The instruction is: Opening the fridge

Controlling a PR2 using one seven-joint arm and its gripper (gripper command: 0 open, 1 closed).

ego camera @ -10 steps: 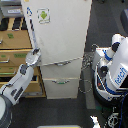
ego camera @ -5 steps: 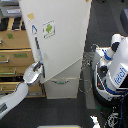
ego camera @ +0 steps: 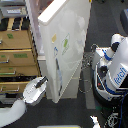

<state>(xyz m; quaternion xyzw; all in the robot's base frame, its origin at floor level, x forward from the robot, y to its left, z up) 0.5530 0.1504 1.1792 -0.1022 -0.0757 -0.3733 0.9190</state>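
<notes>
- While the fridge (ego camera: 60, 50) door stands swung well out toward the camera, the main risks are at the arm and on the exterior view's right.
- No desk in view, so nothing to reference by desk edges or corners; placing things by the view's sides instead.
- Far left: wooden drawer cabinet (ego camera: 17, 55) with green labels, just beside the fridge body. The arm comes in below it; if the elbow drifts left it could knock a drawer front.
- Lower left: gripper (ego camera: 42, 81) sits at the lower free edge of the door, near or touching it. Too blurred to say whether the jaws are wide, narrow, or clamped on the edge: cannot tell.
- Risk here: if contact is only a hook or a push, the edge can slip off and the door may swing back toward shut, or strike the wrist.
- Centre: door panel with sticker faces us, tilted in the frame; interior is not readable.
- Right: a second white robot base (ego camera: 117, 70) with loose cables (ego camera: 90, 75) stands near the door's swing side. My read: pushing the door wider risks hitting that base or snagging cables.
</notes>
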